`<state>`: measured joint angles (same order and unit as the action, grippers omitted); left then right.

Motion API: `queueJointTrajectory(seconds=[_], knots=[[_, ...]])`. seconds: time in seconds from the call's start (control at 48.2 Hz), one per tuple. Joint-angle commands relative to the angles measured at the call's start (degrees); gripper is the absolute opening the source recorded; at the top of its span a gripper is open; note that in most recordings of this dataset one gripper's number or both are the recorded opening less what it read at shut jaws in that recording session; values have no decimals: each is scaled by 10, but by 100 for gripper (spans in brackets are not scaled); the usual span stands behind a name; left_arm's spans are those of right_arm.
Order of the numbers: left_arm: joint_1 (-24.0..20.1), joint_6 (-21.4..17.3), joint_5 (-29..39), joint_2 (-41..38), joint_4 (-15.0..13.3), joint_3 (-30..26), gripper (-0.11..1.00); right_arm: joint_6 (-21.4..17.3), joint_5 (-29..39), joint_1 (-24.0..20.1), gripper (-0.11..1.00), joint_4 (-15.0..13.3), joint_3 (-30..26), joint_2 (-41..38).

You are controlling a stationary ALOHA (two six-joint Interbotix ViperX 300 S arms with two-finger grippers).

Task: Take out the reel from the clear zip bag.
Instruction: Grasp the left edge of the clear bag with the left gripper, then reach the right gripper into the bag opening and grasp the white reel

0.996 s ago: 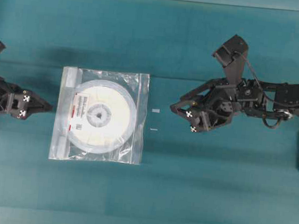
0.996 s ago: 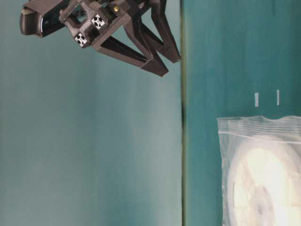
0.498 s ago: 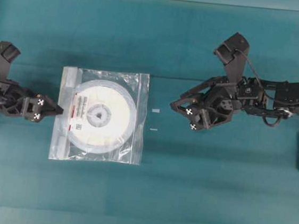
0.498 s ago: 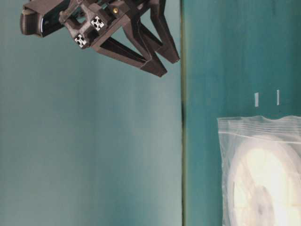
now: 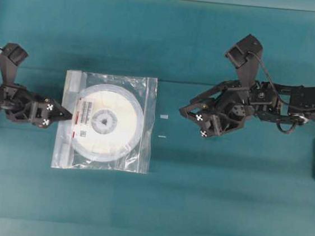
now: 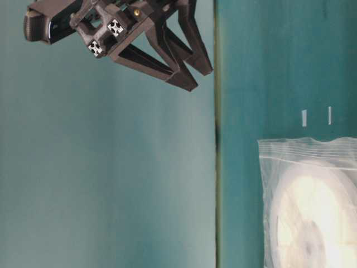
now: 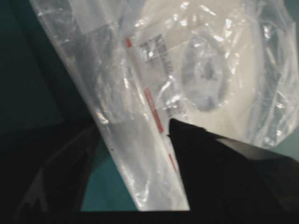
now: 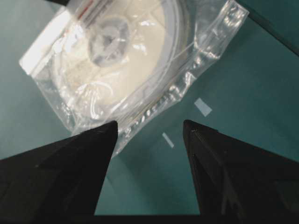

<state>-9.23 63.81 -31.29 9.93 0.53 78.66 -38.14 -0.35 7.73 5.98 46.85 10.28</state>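
The clear zip bag (image 5: 105,122) lies flat on the teal surface, left of centre, square and crinkly, its zip strip along the three o'clock edge, with white patches at the nine o'clock edge. Inside, the reel (image 5: 108,122) lies flat, round, translucent white with a cream centre and grey hub. Its white, red-striped label sits at about nine o'clock; the print is probably too blurred to read.

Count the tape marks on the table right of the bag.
2: a wider tape mark just right of the bag, and a thinner tape mark below it in the overhead view. Others may hide under the bag.
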Motion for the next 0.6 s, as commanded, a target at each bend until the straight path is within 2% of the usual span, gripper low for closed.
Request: queueJointTrajectory(seconds=[0.0,0.104,0.187,0.249,0.373,0.456,0.519,0.581], knots=[[-1,0,-4,0,2,-7,72,-5,-5,1,76,1,-7,6],[-1,0,-2,2,1,-4,65,-5,-4,0,76,1,-6,6],[-1,-1,3,8,1,-4,56,-4,-5,0,76,1,-5,7],[-1,-1,11,12,1,-4,47,-4,-5,-1,76,1,-5,7],[-2,-4,26,15,1,-4,20,-6,-3,-1,76,1,-5,5],[-1,-4,32,14,1,-7,7,-7,0,0,76,1,-4,6],[-1,-6,35,14,1,-9,1,-9,1,-1,76,3,-1,6],[-2,-8,38,13,2,-10,0,-18,4,-2,76,9,2,4]])
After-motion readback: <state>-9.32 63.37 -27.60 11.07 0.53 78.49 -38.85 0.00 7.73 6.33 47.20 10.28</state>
